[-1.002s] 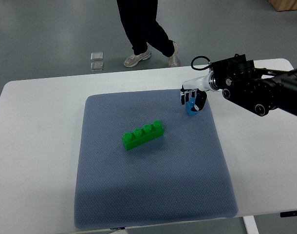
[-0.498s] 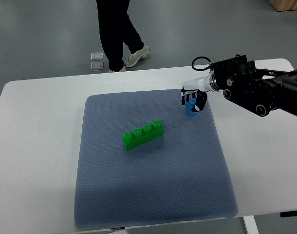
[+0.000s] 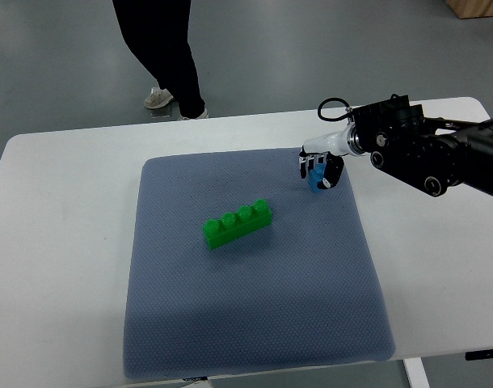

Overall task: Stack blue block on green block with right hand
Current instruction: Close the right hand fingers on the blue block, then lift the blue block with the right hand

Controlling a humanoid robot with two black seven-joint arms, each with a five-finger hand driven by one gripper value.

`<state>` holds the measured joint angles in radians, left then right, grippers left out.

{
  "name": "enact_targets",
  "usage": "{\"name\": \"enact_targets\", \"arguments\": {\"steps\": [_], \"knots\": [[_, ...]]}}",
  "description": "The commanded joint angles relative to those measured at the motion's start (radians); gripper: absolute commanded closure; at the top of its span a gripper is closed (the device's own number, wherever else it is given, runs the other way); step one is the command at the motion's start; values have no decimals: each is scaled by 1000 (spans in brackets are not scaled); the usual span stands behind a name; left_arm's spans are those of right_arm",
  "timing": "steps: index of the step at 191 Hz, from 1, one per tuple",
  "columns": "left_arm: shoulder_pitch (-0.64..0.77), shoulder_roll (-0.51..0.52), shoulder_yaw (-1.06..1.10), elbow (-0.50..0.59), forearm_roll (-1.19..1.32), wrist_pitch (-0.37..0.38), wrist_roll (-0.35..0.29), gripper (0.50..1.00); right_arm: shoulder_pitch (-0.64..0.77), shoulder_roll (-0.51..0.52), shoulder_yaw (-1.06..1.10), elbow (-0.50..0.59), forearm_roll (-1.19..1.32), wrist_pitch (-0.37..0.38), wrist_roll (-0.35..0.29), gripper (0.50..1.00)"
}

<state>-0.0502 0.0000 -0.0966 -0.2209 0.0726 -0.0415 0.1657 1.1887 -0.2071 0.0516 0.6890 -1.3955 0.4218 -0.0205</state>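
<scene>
Where the black right arm reaches in from the picture's right edge, the right hand [image 3: 320,169] sits over the far right corner of the blue-grey textured cloth mat [image 3: 254,323], its dark fingers [image 3: 305,167] curled around the small blue plastic block [image 3: 316,178]. Only a slice of the block shows between the fingers and the thumb, so the grip looks closed on it, though whether the block rests on the mat or is lifted just off it cannot be told from this steep view.

Well apart from the hand, nearer the mat's middle and to its left, lies the long green plastic block with four studs [image 3: 237,224], set at a slant with its right end farther from the robot. Nothing stands between it and the hand; the stretch of mat there is bare.

The mat lies on a white table [image 3: 61,242]. Beyond the table's far edge, on the grey floor, a person's legs in dark trousers [image 3: 162,48] and light shoes show at the top of the picture.
</scene>
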Motion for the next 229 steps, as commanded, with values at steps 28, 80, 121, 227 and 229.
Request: {"name": "enact_targets", "arguments": {"steps": [28, 80, 121, 227, 229], "knots": [[1, 0, 1, 0, -1, 0, 0, 500, -3, 0, -6, 0, 0, -28, 1, 922], [1, 0, 1, 0, -1, 0, 0, 500, -11, 2, -10, 0, -5, -40, 8, 951], [0, 0, 5, 0, -1, 0, 0, 500, 2, -20, -1, 18, 4, -26, 14, 951], [0, 0, 6, -3, 4, -1, 0, 500, 267, -190, -1, 362, 222, 176, -1, 951], [0, 0, 6, -3, 3, -1, 0, 500, 273, -192, -3, 373, 231, 178, -1, 951]]}}
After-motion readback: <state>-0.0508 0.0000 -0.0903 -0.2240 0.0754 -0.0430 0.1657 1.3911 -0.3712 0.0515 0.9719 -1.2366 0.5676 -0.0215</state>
